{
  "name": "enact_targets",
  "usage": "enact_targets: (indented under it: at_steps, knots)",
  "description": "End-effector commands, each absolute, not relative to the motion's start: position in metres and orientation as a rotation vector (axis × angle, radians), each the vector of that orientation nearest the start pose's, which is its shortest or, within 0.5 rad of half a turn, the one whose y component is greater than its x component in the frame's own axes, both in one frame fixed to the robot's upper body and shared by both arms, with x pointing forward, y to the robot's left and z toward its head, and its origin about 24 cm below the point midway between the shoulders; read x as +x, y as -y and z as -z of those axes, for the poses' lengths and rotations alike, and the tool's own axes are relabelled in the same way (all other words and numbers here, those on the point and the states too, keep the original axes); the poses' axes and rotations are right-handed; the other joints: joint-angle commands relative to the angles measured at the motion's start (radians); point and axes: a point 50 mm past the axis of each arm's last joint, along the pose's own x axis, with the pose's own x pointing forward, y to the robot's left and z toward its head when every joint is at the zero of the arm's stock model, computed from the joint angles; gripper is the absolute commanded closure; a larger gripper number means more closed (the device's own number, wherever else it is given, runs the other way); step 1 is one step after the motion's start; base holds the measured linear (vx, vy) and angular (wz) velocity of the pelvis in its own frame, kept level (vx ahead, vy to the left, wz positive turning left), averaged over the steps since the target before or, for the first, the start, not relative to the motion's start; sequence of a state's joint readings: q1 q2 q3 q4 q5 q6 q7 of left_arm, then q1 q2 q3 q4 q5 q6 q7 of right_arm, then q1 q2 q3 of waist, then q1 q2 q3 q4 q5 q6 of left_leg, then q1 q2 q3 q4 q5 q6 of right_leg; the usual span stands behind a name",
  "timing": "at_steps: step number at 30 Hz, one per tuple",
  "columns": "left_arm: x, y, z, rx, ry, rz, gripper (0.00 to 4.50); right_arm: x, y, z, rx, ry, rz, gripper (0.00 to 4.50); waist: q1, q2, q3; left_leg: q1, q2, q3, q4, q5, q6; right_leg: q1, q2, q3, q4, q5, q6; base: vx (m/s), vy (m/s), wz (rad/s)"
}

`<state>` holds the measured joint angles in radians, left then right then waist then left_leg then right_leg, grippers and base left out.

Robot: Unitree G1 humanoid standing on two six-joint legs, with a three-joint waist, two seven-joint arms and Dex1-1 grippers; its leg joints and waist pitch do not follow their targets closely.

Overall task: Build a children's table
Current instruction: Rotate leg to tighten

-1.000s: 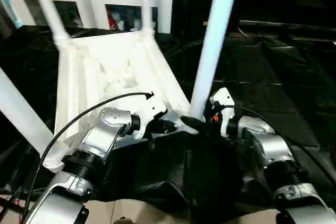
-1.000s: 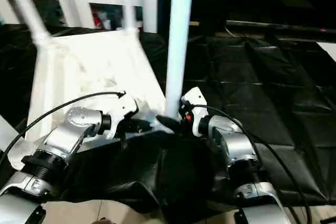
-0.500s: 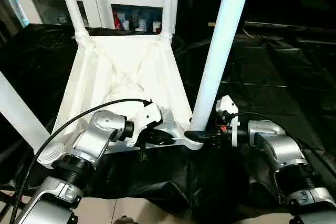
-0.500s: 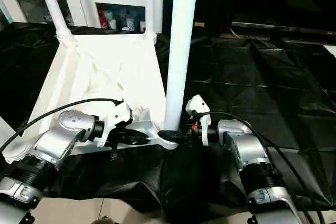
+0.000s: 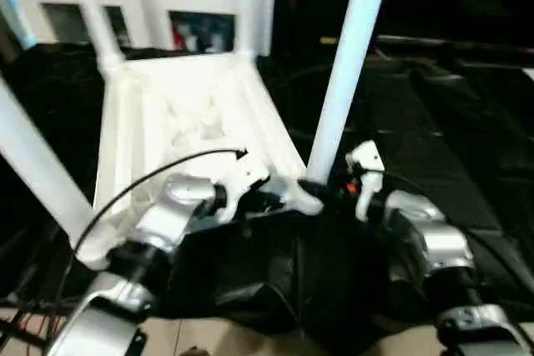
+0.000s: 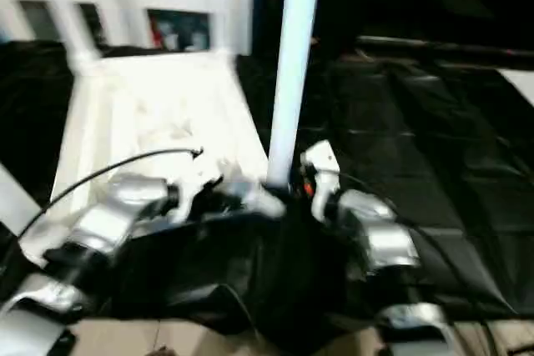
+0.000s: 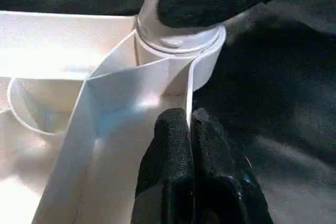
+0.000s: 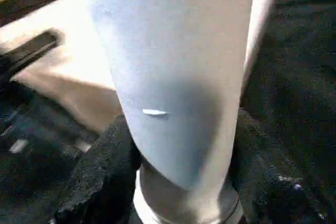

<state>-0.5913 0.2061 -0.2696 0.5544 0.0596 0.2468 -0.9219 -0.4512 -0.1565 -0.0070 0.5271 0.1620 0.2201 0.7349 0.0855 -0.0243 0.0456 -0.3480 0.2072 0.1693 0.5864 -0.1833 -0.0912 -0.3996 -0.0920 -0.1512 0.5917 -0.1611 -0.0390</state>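
The white children's table lies upside down, its ribbed underside [image 5: 183, 114] facing up and its legs pointing upward. My left gripper [image 5: 265, 200] is at the near right corner, its fingers [image 7: 176, 145] shut on a thin rib of the table's edge. Beside it the near right leg [image 5: 346, 64] rises from its socket [image 7: 178, 45]. My right gripper [image 5: 321, 190] is shut on that leg's base, with a black finger [image 8: 100, 177] on either side of the leg [image 8: 173, 77]. Another leg [image 5: 37, 164] stands at the near left, and two far legs [image 5: 246, 6] stand at the back.
A white cabinet with glass doors [image 5: 192, 6] stands behind the table. Black sheeting [image 5: 434, 122] covers the floor around and to the right. A strip of pale floor [image 5: 209, 343] shows at the near edge, under my forearms.
The whole picture has shifted and tilted, so the camera moved. Both grippers keep the same holds at the table's near right corner.
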Motion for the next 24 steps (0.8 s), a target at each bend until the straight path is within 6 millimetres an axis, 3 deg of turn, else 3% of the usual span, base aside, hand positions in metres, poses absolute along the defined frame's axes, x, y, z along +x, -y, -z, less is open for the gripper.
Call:
enact_targets:
  at_steps: [1,3,8,10,12,16,23,24]
  knots:
    - [0.337,-0.061,-0.077,0.286,-0.251,1.07,4.5,0.309,0.097,-0.01,0.16,-0.401,-0.774,2.38,-0.001,-0.003,-0.056,0.001,0.019,-0.01,-0.066,-0.257,0.023,0.048,-0.072,0.053,-0.117,-0.543,-0.015,0.0,0.0,0.0]
    - [0.34,-0.054,-0.077,0.281,-0.249,1.024,4.5,0.311,0.086,-0.01,0.151,-0.383,-0.725,2.39,-0.003,0.002,-0.058,0.001,0.019,-0.01,-0.066,-0.256,0.024,0.047,-0.072,0.053,-0.117,-0.526,-0.019,0.0,0.0,0.0]
    - [0.339,-0.043,-0.075,0.284,-0.241,1.025,4.5,0.315,0.075,-0.009,0.059,-0.356,-0.691,2.39,-0.002,0.001,-0.064,-0.004,0.023,-0.008,-0.068,-0.211,0.04,0.053,-0.072,0.061,-0.102,-0.427,-0.053,0.0,0.0,0.0]
    - [0.336,-0.042,-0.074,0.285,-0.24,1.053,4.5,0.315,0.072,-0.011,0.07,-0.341,-0.721,1.91,0.001,-0.003,-0.065,-0.005,0.024,-0.006,-0.069,-0.187,0.055,0.056,-0.072,0.063,-0.096,-0.387,-0.068,0.0,0.0,0.0]
    - [0.335,-0.044,-0.073,0.286,-0.241,1.074,4.5,0.314,0.071,-0.013,0.098,-0.34,-0.754,1.79,0.001,-0.005,-0.064,-0.007,0.025,-0.005,-0.07,-0.181,0.063,0.058,-0.071,0.064,-0.094,-0.367,-0.077,0.0,0.0,0.0]
    - [0.332,-0.052,-0.073,0.294,-0.245,1.126,4.5,0.314,0.077,-0.015,0.058,-0.33,-0.809,1.32,0.0,-0.005,-0.061,-0.004,0.026,-0.004,-0.071,-0.193,0.066,0.056,-0.073,0.065,-0.095,-0.383,-0.083,0.0,0.0,0.0]
    - [0.323,-0.064,-0.071,0.322,-0.259,1.23,4.5,0.313,0.095,-0.022,0.001,-0.298,-0.923,1.32,0.006,-0.003,-0.062,-0.004,0.032,-0.004,-0.071,-0.174,0.075,0.057,-0.074,0.07,-0.085,-0.335,-0.111,0.0,0.0,0.0]
    - [0.318,-0.069,-0.07,0.318,-0.263,1.283,4.5,0.312,0.106,-0.025,-0.017,-0.291,-0.982,1.32,0.009,-0.001,-0.062,-0.001,0.032,-0.003,-0.072,-0.179,0.073,0.056,-0.074,0.07,-0.086,-0.336,-0.114,0.0,0.0,0.0]
